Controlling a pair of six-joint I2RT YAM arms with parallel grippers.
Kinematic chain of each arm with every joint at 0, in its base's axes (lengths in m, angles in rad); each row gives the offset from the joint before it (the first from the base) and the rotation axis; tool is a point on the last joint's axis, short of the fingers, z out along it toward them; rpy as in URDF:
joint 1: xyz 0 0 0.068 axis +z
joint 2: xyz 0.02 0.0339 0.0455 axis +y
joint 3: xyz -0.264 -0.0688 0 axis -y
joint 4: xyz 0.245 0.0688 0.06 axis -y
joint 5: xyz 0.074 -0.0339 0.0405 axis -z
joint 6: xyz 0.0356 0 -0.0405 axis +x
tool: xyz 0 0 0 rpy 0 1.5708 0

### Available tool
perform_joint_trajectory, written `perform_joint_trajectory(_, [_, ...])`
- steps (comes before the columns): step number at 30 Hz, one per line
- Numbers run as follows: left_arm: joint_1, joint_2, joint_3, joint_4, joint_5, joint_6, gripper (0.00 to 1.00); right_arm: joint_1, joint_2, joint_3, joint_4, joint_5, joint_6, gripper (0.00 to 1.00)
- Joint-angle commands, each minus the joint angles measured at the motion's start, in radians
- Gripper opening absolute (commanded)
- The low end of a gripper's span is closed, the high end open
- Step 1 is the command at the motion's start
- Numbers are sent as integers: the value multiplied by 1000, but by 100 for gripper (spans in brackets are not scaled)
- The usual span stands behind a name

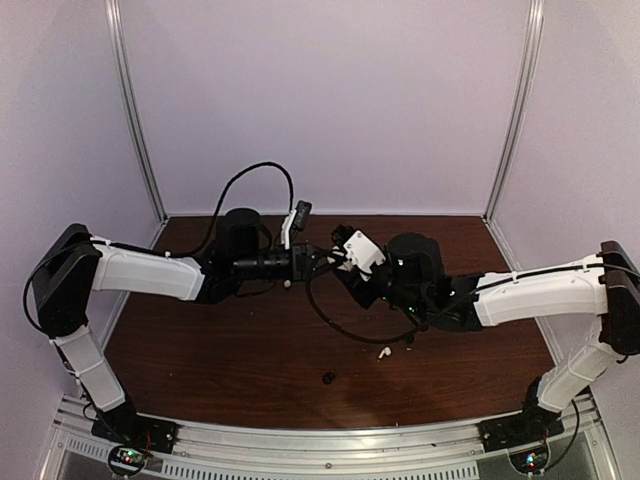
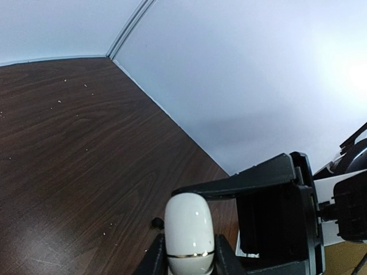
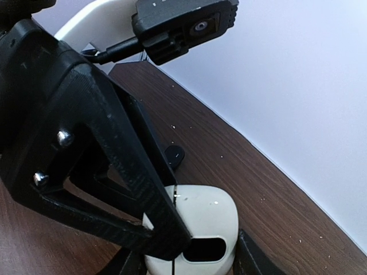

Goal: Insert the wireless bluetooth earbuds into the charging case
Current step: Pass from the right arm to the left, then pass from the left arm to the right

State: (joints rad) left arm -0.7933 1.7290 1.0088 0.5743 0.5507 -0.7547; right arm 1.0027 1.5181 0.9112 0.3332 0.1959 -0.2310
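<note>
A white oval charging case hangs above the middle of the table, gripped from the left. My left gripper is shut on it, a finger pressed to each side of the case. My right gripper is letting go of the case, and the left arm's black finger crosses in front of it. In the top view the left gripper and the right gripper meet at the case. A white earbud and a black earbud lie on the table near its front.
A black cable loops down from the right arm over the wooden table. White walls with metal posts close in the back and both sides. A black earbud lies on the wood below the case.
</note>
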Motion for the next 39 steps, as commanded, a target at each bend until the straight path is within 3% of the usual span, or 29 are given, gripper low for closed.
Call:
perform_joint_trajectory(1, [-4, 17, 35, 20, 27, 39, 21, 10, 8, 12, 41, 23, 5, 52])
perform_joint_trajectory(6, [-4, 4, 56, -65, 13, 112, 9, 7, -4, 2, 34, 6, 9, 62])
perform_joint_trajectory(10, [-2, -20, 89, -195, -24, 226, 4, -1, -51, -18, -7, -67, 26, 81])
perform_joint_trajectory(12, [-3, -22, 123, -299, -26, 318, 4, -10, -89, -32, -42, -131, 40, 98])
perform_joint_trajectory(13, [-3, -22, 142, -359, -23, 368, 4, -17, -112, -41, -62, -162, 47, 100])
perform_joint_trajectory(21, [-3, -63, 158, -611, -14, 626, 1, -70, -292, -123, -232, -389, 83, 100])
perform_joint_trajectory(27, [-4, -116, 130, -741, 40, 790, 1, -97, -375, -145, -381, -459, 66, 96])
perform_joint_trajectory(39, [-43, -139, 190, -974, 222, 1061, 0, -98, -283, -104, -458, -717, 40, 82])
